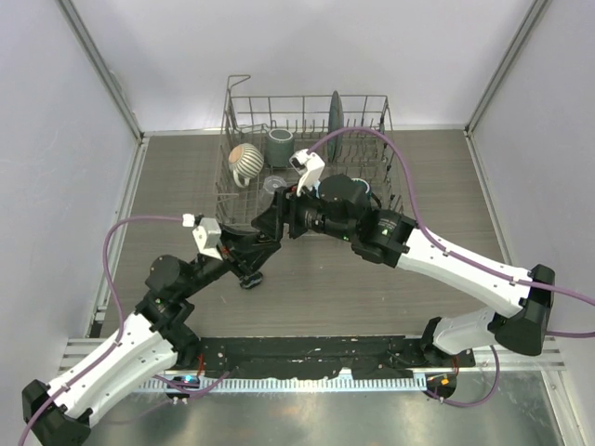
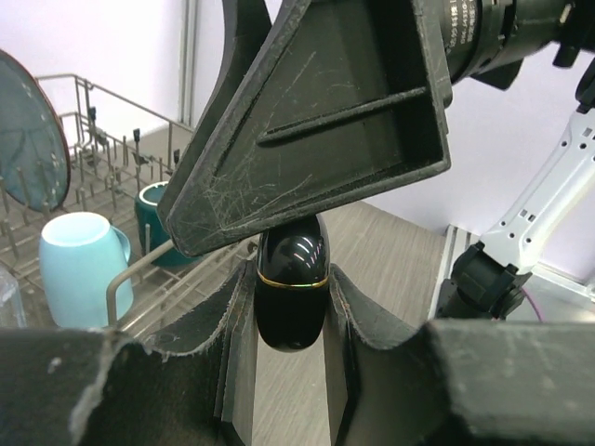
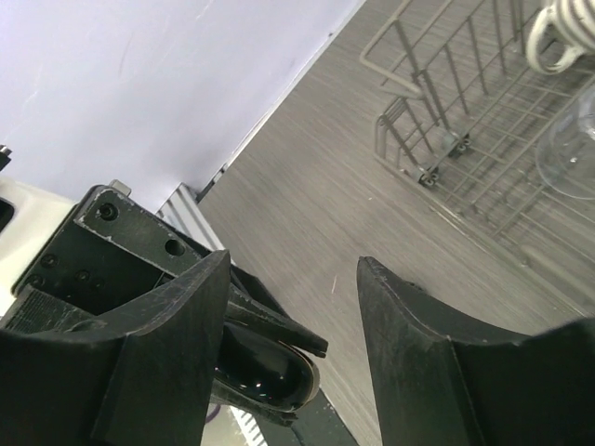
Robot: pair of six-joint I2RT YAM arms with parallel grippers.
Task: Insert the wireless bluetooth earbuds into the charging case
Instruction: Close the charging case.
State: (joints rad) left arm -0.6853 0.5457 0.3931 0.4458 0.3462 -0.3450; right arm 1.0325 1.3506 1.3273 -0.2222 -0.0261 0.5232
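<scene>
- Black gloss plastic, egg-shaped, with a thin gold seam round its middle: this is the charging case. The seam shows no gap, so the lid appears shut.
- Position: the case is clamped between the two fingers of the left gripper, lifted above the grey table, on the near side of the wire dish rack.
- Long axis: in the left wrist view it runs upright, along the left fingers, with the seam lying across it. The upper half stands proud of the fingers.
- Right gripper: jaws stand partly apart with nothing between them.
- Key relation: in the left wrist view one right finger sits directly over the top of the case, touching it or just short of it; which cannot be told.
- Offset: in the right wrist view the case lies low and towards the left-hand finger, not centred in the gap.
- Judgement: the right gripper needs to centre over the exposed upper half before working the lid.
- Earbuds: not identifiable in any view.
</scene>
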